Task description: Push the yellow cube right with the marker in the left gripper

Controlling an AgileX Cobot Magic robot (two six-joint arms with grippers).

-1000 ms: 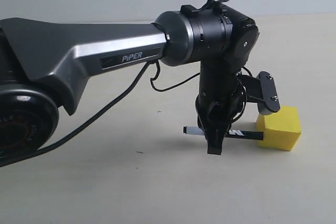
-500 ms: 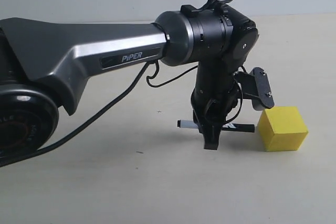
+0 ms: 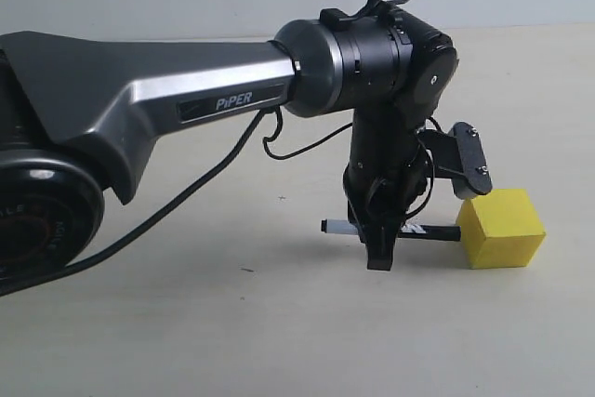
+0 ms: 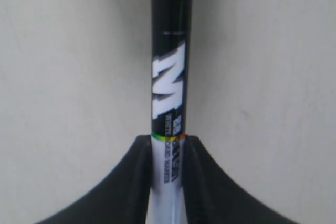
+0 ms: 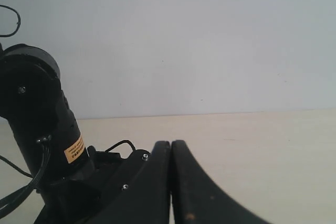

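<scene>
Left claw (image 3: 381,258) barely shifted, clamped on marker (image 3: 432,232) (held level), its end at yellow cube (image 3: 502,230), right claw (image 5: 171,150) pinched closed

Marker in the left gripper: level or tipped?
Level. The marker runs horizontally through the left gripper, its black end by the yellow cube.

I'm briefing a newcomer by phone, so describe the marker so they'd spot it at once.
Follow the big grey arm marked PiPER to the left gripper pointing down at the table. Its fingers clamp the marker crosswise, level just above the table, one end at the yellow cube. It's the only slim white-and-black stick; the cube is a chunky block.
</scene>
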